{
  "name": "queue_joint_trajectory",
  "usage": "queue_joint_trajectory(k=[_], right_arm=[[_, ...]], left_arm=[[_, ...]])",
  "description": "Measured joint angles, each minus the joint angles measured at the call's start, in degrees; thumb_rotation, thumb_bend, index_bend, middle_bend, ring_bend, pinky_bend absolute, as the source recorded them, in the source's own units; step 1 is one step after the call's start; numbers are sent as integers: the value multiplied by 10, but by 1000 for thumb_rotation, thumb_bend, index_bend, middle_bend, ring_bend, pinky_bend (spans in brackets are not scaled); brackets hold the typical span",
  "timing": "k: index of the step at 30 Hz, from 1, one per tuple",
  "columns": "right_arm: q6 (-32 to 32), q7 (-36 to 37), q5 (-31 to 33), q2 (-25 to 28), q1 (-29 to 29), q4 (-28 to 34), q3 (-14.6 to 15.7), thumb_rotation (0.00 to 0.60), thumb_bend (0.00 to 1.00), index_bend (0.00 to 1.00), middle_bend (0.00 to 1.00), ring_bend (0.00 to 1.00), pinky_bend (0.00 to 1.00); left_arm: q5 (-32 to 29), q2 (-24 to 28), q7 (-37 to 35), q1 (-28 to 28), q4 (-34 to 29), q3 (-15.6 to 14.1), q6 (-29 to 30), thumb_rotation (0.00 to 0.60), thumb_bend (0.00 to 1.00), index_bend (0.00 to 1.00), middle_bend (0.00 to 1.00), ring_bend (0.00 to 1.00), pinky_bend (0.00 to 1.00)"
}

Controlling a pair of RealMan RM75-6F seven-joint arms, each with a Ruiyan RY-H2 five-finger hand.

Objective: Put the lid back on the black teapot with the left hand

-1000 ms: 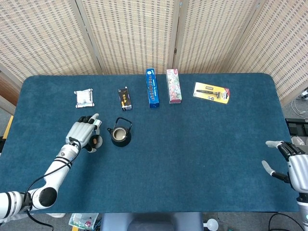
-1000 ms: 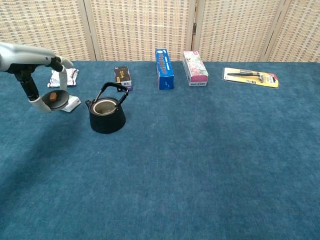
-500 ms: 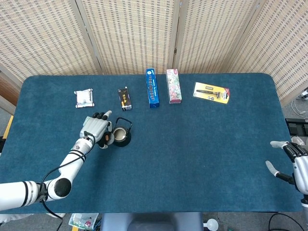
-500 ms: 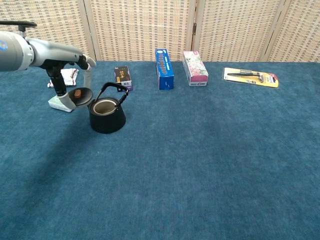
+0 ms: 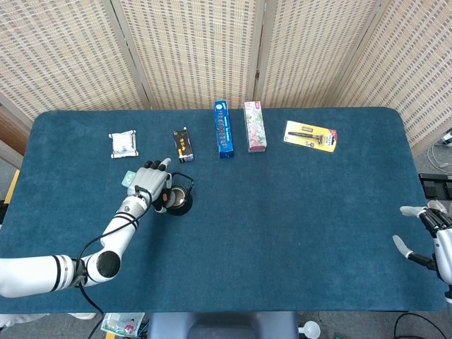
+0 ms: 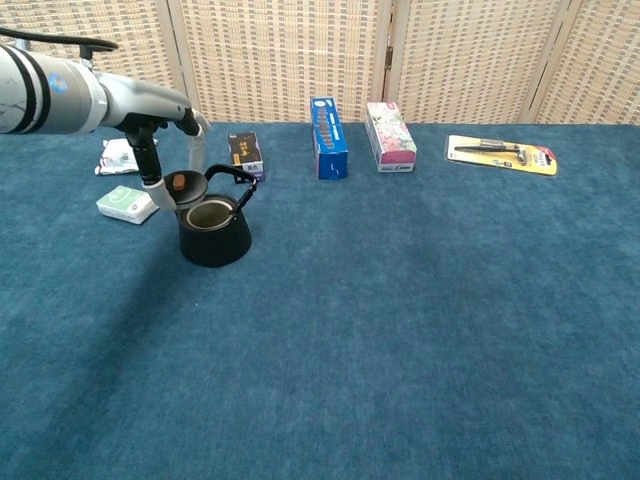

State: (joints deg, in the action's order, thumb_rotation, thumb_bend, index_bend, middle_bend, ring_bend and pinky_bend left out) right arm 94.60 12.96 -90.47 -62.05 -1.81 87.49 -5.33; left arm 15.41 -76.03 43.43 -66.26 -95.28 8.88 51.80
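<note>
The black teapot point(image 6: 213, 231) stands upright on the blue table point(image 6: 400, 320), its mouth uncovered and its handle raised; the head view shows the teapot point(image 5: 179, 201) partly behind my hand. My left hand point(image 5: 151, 185) holds the dark lid point(image 6: 182, 186), which has a small brown knob and is tilted. The lid hangs just above the pot's left rim. In the chest view, the fingers point(image 6: 152, 182) of my left hand reach down beside the lid. At the right edge of the head view, my right hand point(image 5: 432, 233) rests with fingers apart and holds nothing.
A small pale green box point(image 6: 127, 203) lies left of the teapot. Along the back lie a white packet point(image 5: 123, 144), a small black box point(image 5: 183, 145), a blue box point(image 5: 224, 128), a floral box point(image 5: 255, 126) and a yellow blister pack point(image 5: 310, 135).
My left hand carried the lid rightward, from beside the pot to just over its left rim, uncovering the small green box. The right hand barely shifted.
</note>
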Motion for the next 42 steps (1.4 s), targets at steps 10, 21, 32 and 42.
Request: queue_joint_trajectory(k=[10,21,32,42], right_arm=[[0,9,3,2,1,-1,-2,600,261,325,384,327,479],[-6,18,10,6,1,-2,-4,600,261,324,384,327,479],[-8,23,12,7,1,-3,-6,600,260,325,384,327,479],[-9,21,12,7,1,-2,-6,600,261,325,384,327,479]], left_arm=[[-32,-26,3,-26,40,-5,-12,600,69,514,0,0,43],[-67,-59,22,-54,88,-17,-25,600,68,516,0,0,43],[-81,-81,24,-64,121,-22,-33,600,68,511,0,0,44],[-80,-77,22,-64,118,-24,-32,600,68,417,0,0,44]])
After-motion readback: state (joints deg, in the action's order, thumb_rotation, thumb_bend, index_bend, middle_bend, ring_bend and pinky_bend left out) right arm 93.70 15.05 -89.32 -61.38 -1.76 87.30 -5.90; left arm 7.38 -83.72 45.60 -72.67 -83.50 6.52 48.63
